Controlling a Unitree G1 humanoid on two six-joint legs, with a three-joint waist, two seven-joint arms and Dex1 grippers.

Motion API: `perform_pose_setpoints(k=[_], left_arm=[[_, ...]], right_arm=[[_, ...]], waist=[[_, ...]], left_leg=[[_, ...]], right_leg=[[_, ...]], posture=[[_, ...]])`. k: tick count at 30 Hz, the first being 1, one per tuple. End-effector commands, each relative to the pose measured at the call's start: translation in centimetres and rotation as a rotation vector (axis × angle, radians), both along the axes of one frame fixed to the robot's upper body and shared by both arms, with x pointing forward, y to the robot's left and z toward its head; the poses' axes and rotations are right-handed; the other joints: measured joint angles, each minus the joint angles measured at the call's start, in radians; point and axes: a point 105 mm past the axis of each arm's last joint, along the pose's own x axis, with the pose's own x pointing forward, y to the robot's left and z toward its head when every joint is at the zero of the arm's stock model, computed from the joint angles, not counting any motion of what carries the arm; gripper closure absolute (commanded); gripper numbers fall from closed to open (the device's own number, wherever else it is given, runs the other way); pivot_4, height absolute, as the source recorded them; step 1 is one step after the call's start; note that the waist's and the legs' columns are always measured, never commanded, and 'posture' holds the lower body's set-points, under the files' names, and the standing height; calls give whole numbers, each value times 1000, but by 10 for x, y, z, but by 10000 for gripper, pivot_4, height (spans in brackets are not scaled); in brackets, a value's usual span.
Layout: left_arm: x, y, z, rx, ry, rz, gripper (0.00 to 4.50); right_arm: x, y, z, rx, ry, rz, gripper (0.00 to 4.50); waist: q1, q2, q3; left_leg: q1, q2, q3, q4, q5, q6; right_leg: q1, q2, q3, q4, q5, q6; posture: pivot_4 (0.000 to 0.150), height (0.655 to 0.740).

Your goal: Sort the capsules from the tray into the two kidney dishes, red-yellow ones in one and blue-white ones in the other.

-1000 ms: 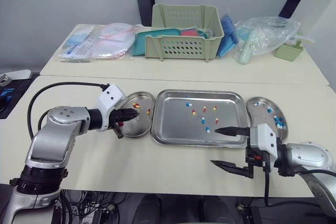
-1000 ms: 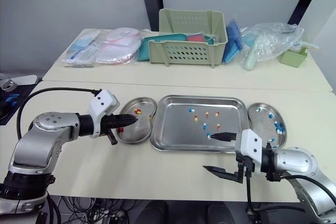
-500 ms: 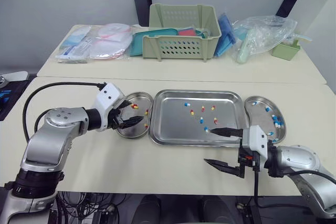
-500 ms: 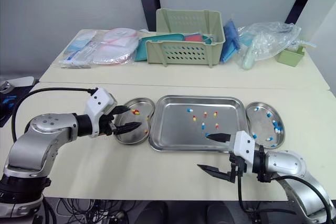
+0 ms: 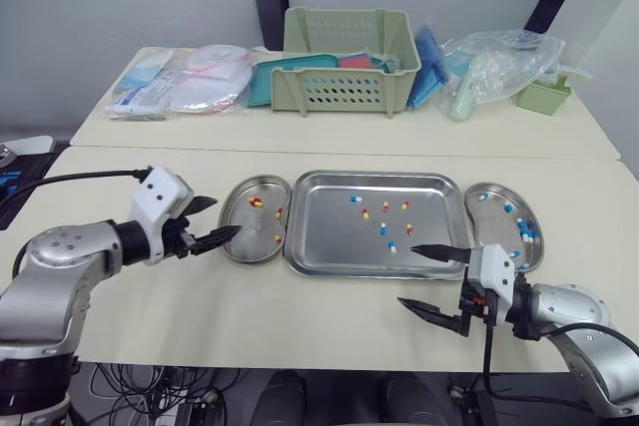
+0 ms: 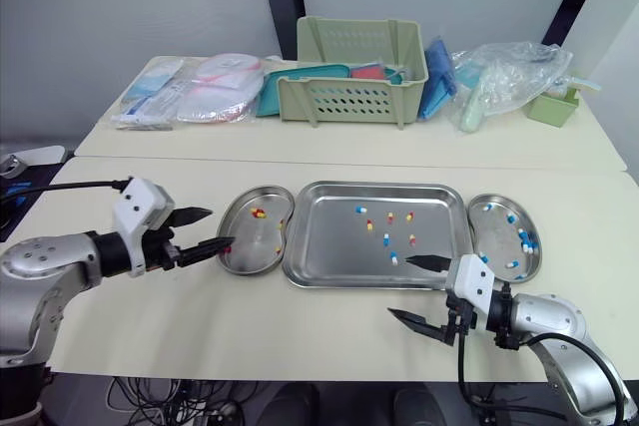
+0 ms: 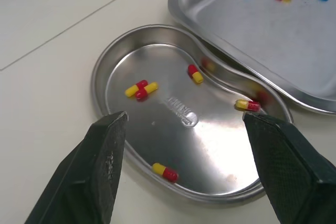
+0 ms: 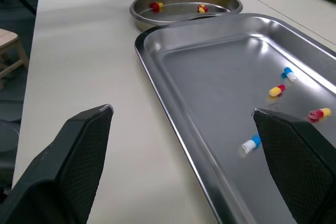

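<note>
Since red-yellow capsules (image 7: 140,89) sit in the left kidney dish (image 5: 255,244), blue-white capsules (image 5: 526,232) in the right kidney dish (image 5: 486,216) and a mix lies in the tray (image 5: 329,231), the left pincer (image 5: 227,216) beside its dish and the right pincer (image 5: 406,274) at the tray's near edge gape wide, seemingly empty, ready for more.

- The tray (image 5: 339,251) is a rectangular sheet of shiny steel with a raised rim. It lies flat on the surface between the two dishes.
- A few loose capsules (image 5: 392,246), both red-yellow and blue-white, lie scattered in the tray's middle and right part.
- The left kidney dish (image 5: 240,236) is steel and sits against the tray's left rim. It holds five red-yellow capsules (image 7: 195,73), two of them crossed.
- The right kidney dish (image 5: 489,209) sits just beside the tray's right rim and holds several blue-white capsules (image 5: 526,230).
</note>
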Motion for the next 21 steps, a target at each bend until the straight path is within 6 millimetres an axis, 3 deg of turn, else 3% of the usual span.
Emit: perform_pose_setpoints(k=[1,4,7,11,17,21], left_arm=[[-13,16,8,7,-30,12,7008],[-25,32,4,-16,0,28,1091],[-37,57,-3,-23,10,75,462],[-52,89,-24,-55,9,177,462],[-75,104,-56,-59,60,226,462],[-83,96,-65,-71,57,205,462]], right_arm=[[-2,-18,10,-17,-40,-44,0],[-5,-36,12,-40,-33,-96,0],[-5,-68,16,-81,-36,-203,0],[-10,-126,24,-167,-27,-362,0],[-25,-169,31,-261,13,-459,0],[-39,-186,24,-337,63,-492,0]], waist=[[0,0,0],[0,0,0],[0,0,0],[0,0,0],[-1,0,0],[0,0,0]], left_leg=[[0,0,0,0,0,0],[0,0,0,-1,0,0],[1,0,1,-1,0,0],[2,0,3,-2,0,0],[2,0,3,-3,0,0],[2,0,3,-3,0,0]], right_leg=[[0,0,0,0,0,0],[0,0,0,0,0,0],[0,0,1,0,0,0],[0,0,2,0,0,0],[1,0,2,-1,0,0],[1,0,2,-1,0,0]], posture=[[1500,7400],[1500,7400],[1500,7400],[1500,7400],[1500,7400],[1500,7400]])
